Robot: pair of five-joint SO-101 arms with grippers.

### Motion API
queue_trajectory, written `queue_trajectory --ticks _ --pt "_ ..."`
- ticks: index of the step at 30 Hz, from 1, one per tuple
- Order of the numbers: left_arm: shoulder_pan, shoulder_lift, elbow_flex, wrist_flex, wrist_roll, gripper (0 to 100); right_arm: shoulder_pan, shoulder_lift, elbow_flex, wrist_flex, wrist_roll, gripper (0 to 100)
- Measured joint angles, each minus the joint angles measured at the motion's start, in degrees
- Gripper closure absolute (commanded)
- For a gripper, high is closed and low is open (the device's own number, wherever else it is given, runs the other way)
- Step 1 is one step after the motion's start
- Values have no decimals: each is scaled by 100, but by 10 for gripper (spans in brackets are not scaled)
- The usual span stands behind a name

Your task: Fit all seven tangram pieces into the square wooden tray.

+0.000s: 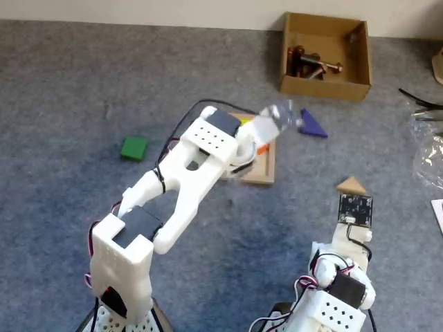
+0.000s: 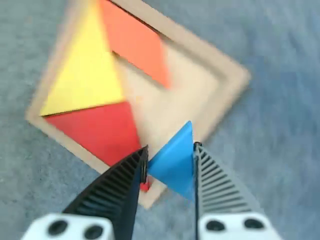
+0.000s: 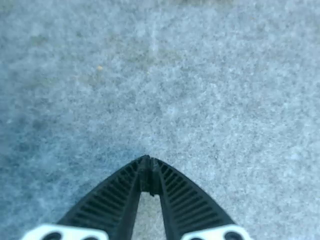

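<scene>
- Now the left gripper [image 2: 170, 151] clamps a smooth blue triangle [image 2: 175, 162] between ribbed black fingers [image 2: 122, 182], over a corner of the square wooden tray [image 2: 227, 82].
- A yellow triangle [image 2: 87, 75], a red triangle [image 2: 100, 132] and an orange parallelogram [image 2: 137, 42] lie flat inside.
- The right gripper [image 3: 149, 165] has its tips pressed together above fuzzy grey carpet [image 3: 200, 75].

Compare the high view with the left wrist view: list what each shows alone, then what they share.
High view: a green piece, a purple triangle, a tan triangle and a box. Left wrist view: the left tool shut on a blue triangle over the tray, and a red piece inside it. Both: the tray, with a yellow piece and an orange piece.
</scene>
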Motion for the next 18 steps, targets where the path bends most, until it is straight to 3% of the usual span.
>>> queue_trajectory --ticks 5,18 --pt "-9 0 -9 -905 1257 995 0 0 0 0 0 993" --pt "-352 0 1284 -3262 2330 995 0 0 0 0 0 993"
